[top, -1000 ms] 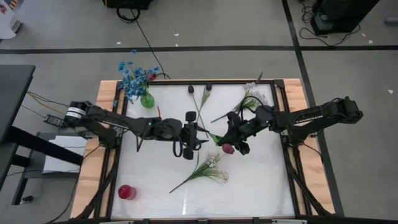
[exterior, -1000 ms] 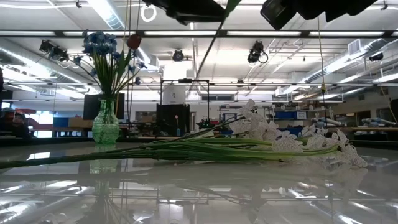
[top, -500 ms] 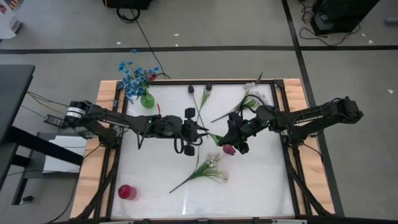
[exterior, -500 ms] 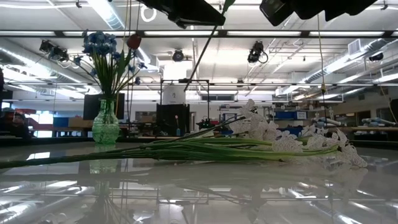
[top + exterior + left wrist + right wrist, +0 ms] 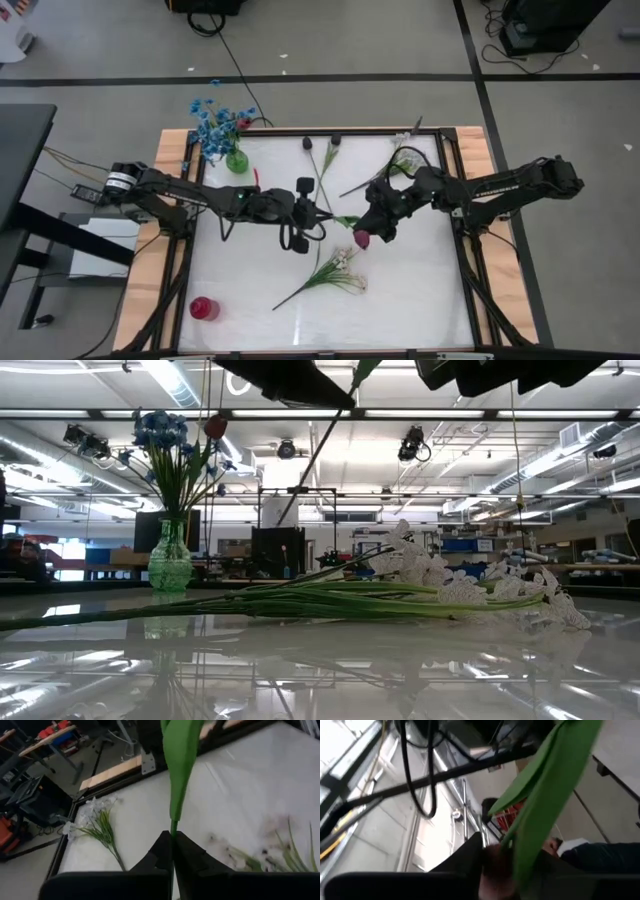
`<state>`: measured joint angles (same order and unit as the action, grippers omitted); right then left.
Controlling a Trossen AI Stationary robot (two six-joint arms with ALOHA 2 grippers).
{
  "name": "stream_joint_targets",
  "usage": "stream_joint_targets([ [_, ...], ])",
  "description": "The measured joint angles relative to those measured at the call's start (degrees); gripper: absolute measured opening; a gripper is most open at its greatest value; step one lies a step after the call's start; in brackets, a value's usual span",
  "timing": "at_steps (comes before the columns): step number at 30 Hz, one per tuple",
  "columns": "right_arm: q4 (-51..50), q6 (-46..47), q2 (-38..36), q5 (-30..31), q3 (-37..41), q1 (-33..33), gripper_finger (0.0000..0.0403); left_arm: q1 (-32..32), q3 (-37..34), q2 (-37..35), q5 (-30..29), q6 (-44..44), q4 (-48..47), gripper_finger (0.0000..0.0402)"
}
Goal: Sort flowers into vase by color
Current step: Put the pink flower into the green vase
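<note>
A tulip with a pink-red bud [image 5: 361, 239] and a green leaf [image 5: 180, 765] hangs in the air over the table's middle, between my two grippers. My left gripper [image 5: 322, 212] is shut on its thin stem [image 5: 315, 445], which slants down across the low view. My right gripper [image 5: 370, 230] stands at the bud end, its fingers apart in the right wrist view, with the bud [image 5: 495, 870] and a leaf [image 5: 550, 785] between them. A green vase [image 5: 236, 160] with blue flowers stands at the far left and a red vase [image 5: 203, 309] at the near left. My left gripper pinches the tulip's stem [image 5: 172, 831] between its two fingers, just below the leaf. The fingers come almost level from the table's left and lie across the stem. The tulip is clear of the table. My right gripper has the bud next to one finger [image 5: 470, 852]; whether they touch, I cannot tell.
A spray of white flowers [image 5: 335, 270] lies on the white table, nearer than the grippers, and another [image 5: 400, 160] lies at the far right. Two dark-budded stems [image 5: 322, 160] lie at the far middle. A black frame [image 5: 455, 240] borders the table.
My left gripper has shut on the tulip's stem while staying in place. My right gripper has rolled about its own axis at the bud end. In the low view the stem's free end has swung lower and toward the green vase.
</note>
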<state>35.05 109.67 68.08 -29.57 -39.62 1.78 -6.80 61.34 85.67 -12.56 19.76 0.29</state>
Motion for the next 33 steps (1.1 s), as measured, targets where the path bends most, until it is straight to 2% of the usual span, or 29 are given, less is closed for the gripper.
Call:
stream_joint_targets([
  [5, 0.8, -1.6, -0.1, -1.7, 0.0, -0.4, 0.0143, -0.2, 0.0, 0.0, 0.5, 1.9, -1.7, 0.0007],
  [10, 11.3, -7.8, -0.1, 2.0, 0.0, -4.0, 0.0158, 2.2, 0.1, -0.5, 6.7, -7.8, 0.2, 0.0007],
  [13, 15.7, -12.7, -0.1, 2.9, 0.1, -6.9, 0.016, 3.8, 0.2, -0.7, 8.4, -11.0, 1.5, 0.0006],
  [18, 16.6, -23.3, -1.0, 1.1, 0.1, -9.4, 0.016, 7.3, 0.0, -0.6, 12.3, -15.7, 5.6, 0.0006],
  [22, 16.5, -27.1, -1.3, 0.4, -0.8, -9.6, 0.016, 10.7, -0.1, -0.7, 15.0, -19.8, 7.0, 0.0006],
  [26, 12.3, -21.7, -1.3, -4.7, -1.5, -9.0, 0.016, 11.7, -0.5, -0.7, 15.5, -17.8, 7.1, 0.0006],
  [30, 5.3, -18.0, -1.5, -10.2, -1.8, -8.4, 0.0165, 10.1, -0.8, -1.2, 14.8, -7.7, 5.4, 0.0003],
  [33, 4.3, -15.6, -1.3, -14.1, -1.9, -8.2, 0.0181, 9.0, -0.8, -2.1, 13.1, -4.0, 3.2, 0.0002],
])
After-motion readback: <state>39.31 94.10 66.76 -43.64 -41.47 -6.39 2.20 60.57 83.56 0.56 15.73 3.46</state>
